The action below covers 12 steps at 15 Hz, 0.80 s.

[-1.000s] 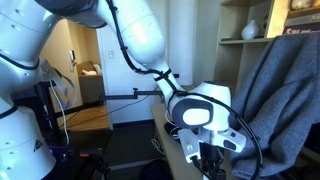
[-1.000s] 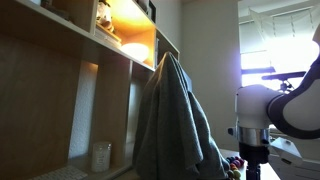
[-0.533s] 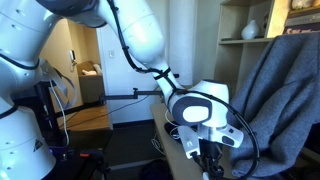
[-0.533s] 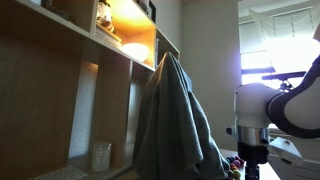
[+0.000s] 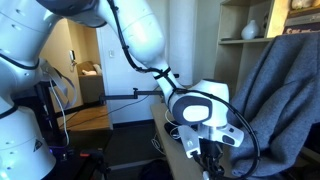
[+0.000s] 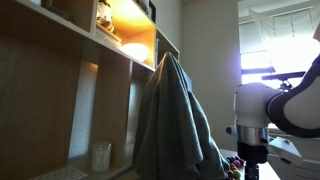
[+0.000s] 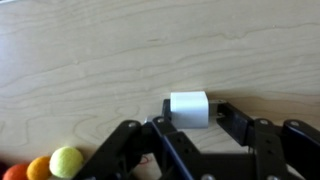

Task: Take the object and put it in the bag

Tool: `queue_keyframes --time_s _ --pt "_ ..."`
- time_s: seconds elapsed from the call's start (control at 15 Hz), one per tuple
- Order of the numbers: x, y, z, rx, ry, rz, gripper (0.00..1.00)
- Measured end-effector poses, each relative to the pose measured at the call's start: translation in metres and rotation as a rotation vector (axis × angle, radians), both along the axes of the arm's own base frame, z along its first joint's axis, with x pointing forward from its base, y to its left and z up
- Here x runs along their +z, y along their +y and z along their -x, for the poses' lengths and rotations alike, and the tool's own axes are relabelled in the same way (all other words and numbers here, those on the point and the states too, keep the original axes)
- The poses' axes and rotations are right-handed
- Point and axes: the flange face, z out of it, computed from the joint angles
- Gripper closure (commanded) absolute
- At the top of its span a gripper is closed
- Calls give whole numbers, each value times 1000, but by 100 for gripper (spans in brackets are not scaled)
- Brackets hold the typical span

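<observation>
- Wrist view: gripper [image 7: 196, 122] is pointing down at wooden tabletop [image 7: 100, 60], jaws partly closed, gripping the white block.
- White block [image 7: 188, 106] is sitting on the wood betw. the black fingers [image 7: 238, 122], touching both.
- Yellow-green ball [image 7: 66, 160] and orange ball [image 7: 38, 168] are lying near the frame's lower corner, well apart from the block.
- Grey cloth [image 5: 275, 90] [image 6: 175, 120] is hanging draped in both ext. views.

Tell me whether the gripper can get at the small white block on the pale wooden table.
Yes. In the wrist view the small white block sits on bare wood, flanked on both sides by the gripper, with nothing else between. The coloured balls lie well aside. Contact is made.
</observation>
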Motion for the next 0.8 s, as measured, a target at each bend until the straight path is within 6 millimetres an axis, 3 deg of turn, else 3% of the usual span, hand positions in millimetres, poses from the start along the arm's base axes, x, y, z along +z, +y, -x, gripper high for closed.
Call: queue_keyframes --time_s 0.47,0.8 --pt "13 21 1 52 -52 6 75" --pt "33 40 16 124 -128 22 75"
